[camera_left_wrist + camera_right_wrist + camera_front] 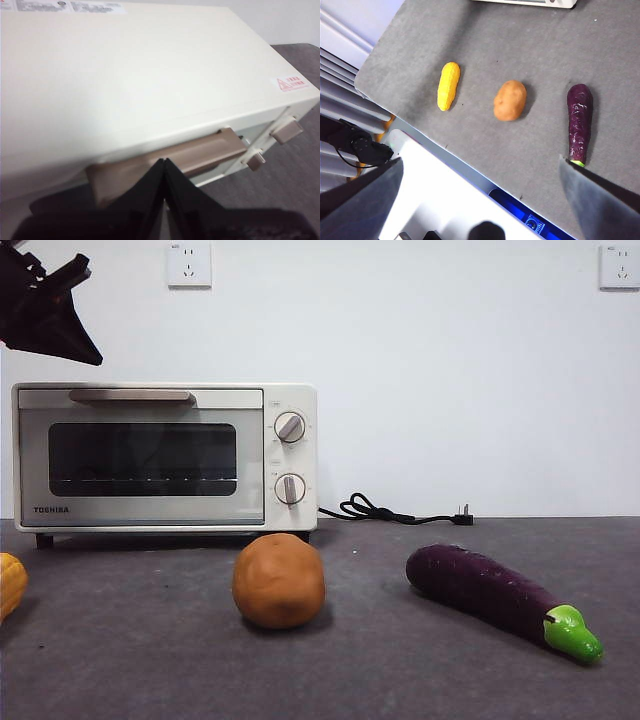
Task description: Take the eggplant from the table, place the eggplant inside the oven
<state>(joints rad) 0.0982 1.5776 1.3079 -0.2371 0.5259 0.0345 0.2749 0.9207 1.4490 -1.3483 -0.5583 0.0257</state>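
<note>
The left hand (164, 165) is matte black, with two wedge-shaped jaws tapering to thin edges. The right hand (480, 165) shows flat, dark grey, pointed jaws.

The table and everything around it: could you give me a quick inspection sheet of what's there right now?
Surface: dark grey table, matte, speckled.
Job's things: eggplant lying on the table, apart from the rest; oven at the back, door closed.
Clutter: brown potato in front of the oven; yellow corn beside it, apart.
Grippers: left tool shut, above the oven's handle; right tool open, high over the table, holding nothing.
Cables: black power cord lying unplugged behind the eggplant.
Surroundings: white wall with two sockets.
</note>
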